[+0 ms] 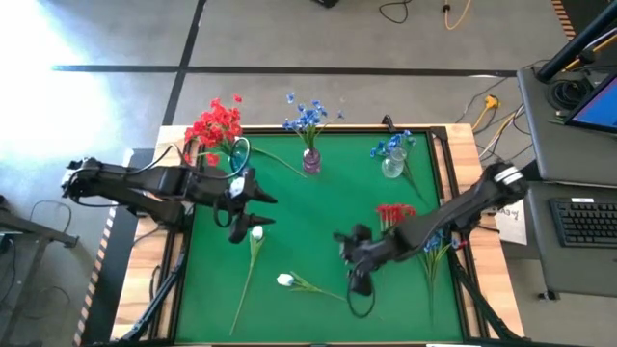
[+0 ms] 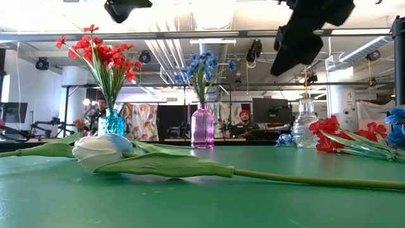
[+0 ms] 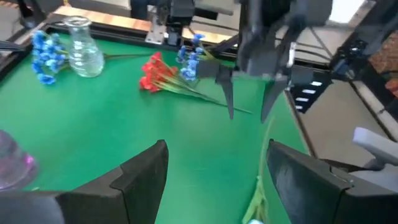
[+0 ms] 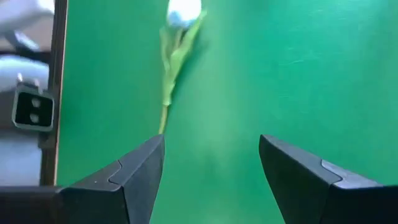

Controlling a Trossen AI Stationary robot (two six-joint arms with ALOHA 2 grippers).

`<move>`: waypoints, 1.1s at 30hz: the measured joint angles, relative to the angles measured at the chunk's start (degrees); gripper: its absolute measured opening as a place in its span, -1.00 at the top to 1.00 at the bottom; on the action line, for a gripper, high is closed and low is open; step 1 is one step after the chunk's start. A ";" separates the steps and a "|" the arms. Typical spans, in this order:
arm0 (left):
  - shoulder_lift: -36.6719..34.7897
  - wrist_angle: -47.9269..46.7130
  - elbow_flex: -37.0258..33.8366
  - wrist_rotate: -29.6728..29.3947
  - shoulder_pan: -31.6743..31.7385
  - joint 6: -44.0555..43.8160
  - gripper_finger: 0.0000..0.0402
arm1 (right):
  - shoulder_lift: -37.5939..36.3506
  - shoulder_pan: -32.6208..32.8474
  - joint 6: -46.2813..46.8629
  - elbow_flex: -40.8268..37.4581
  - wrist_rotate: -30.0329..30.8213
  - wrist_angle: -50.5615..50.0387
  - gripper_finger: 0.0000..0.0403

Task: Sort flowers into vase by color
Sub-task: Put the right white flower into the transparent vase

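L gripper [image 1: 253,210] hovers w/ fingers apart over mat's 9 o'clock side above a white tulip [image 1: 256,232], R gripper [image 1: 351,260] fingers apart, empty, near center w/ second white tulip [image 1: 285,280] at its 7 o'clock, red flowers [image 1: 393,212] lying at 3.

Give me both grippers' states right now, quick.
Left gripper: open, holding nothing, above a white tulip.
Right gripper: open, holding nothing.
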 joint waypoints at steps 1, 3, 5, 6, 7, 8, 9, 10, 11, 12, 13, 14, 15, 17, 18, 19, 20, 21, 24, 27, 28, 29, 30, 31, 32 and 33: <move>0.31 0.28 0.05 -0.61 -0.75 -0.54 -0.28 | 1.77 0.63 -0.58 1.01 0.31 0.05 -0.25; 0.80 0.73 0.05 -2.68 -2.40 -1.78 -0.28 | 5.14 1.76 -1.10 3.26 1.30 0.48 -0.24; 1.07 1.16 0.05 -4.74 -4.13 -3.02 -0.28 | 8.42 2.54 -1.15 5.36 1.45 0.29 -0.22; 1.07 1.00 0.05 -5.66 -5.13 -3.76 -0.28 | 9.99 2.86 -1.00 6.50 1.72 0.27 -0.21; 1.07 1.07 0.05 -6.64 -6.13 -4.44 -0.28 | 11.47 3.26 -0.71 7.53 1.84 0.32 -0.20; 1.07 1.12 0.05 -7.50 -7.17 -5.02 -0.28 | 13.05 3.57 -0.42 8.61 2.15 0.20 -0.19; 1.05 1.11 0.05 -8.38 -8.24 -5.54 -0.28 | 14.61 3.88 -0.08 9.77 2.74 0.19 -0.18; 1.00 1.29 0.05 -9.02 -9.31 -6.05 -0.28 | 15.98 4.16 0.18 10.83 3.25 0.29 -0.17; 0.98 1.51 0.05 -9.66 -10.35 -6.45 -0.28 | 17.49 4.42 0.39 11.93 4.01 0.16 -0.17; 0.96 1.76 0.05 -10.27 -11.36 -6.71 -0.28 | 18.98 4.57 0.43 13.13 4.40 0.12 -0.16; 0.96 2.03 0.05 -10.76 -12.36 -7.03 -0.28 | 20.44 4.67 0.43 14.39 4.54 0.24 -0.15; 0.96 2.09 0.05 -11.53 -13.36 -7.40 -0.28 | 21.83 4.70 0.66 15.50 4.83 0.27 -0.15; 0.96 2.08 0.05 -12.10 -14.27 -7.87 -0.28 | 23.10 4.70 1.11 16.51 4.90 0.20 -0.14; 0.96 1.97 0.05 -13.47 -16.21 -8.57 -0.28 | 25.33 4.66 1.62 18.24 4.88 0.18 -0.14; 0.96 1.94 0.05 -14.21 -17.11 -8.86 -0.28 | 26.35 4.66 1.89 18.96 4.90 0.18 -0.14; 0.96 1.95 0.05 -14.64 -17.94 -9.02 -0.28 | 27.14 4.63 1.99 19.54 4.91 0.21 -0.14; 0.96 1.90 0.05 -15.10 -18.77 -9.04 -0.28 | 27.89 4.58 2.27 19.94 4.92 0.17 -0.14; 0.96 1.88 0.05 -15.64 -19.49 -9.04 -0.28 | 28.52 4.45 2.46 20.23 4.90 0.17 -0.13; 0.96 1.75 0.05 -17.26 -21.20 -9.04 -0.28 | 29.62 3.86 2.79 20.54 4.88 0.00 -0.10; 0.96 1.66 0.05 -17.94 -21.87 -9.04 -0.28 | 30.15 3.06 2.91 20.71 4.71 -0.56 -0.01; 0.94 1.56 0.05 -17.98 -21.95 -9.04 -0.28 | 30.49 2.80 2.92 20.79 4.68 -0.91 0.04; 0.94 1.52 0.05 -17.99 -21.97 -9.04 -0.28 | 30.57 2.63 2.90 20.82 4.67 -1.49 0.09; 0.94 1.26 0.04 -17.99 -21.97 -9.04 -0.28 | 30.58 2.41 2.77 20.83 4.52 -1.88 0.16; 0.94 1.18 0.00 -18.02 -21.96 -9.04 -0.28 | 30.58 2.25 2.74 20.81 4.33 -2.14 0.24; 0.94 1.21 0.00 -18.13 -21.95 -8.98 -0.28 | 30.58 2.02 2.44 20.78 4.22 -2.28 0.32; 0.94 1.08 0.00 -18.71 -21.96 -8.68 -0.28 | 30.57 1.90 2.14 20.78 4.09 -2.44 0.42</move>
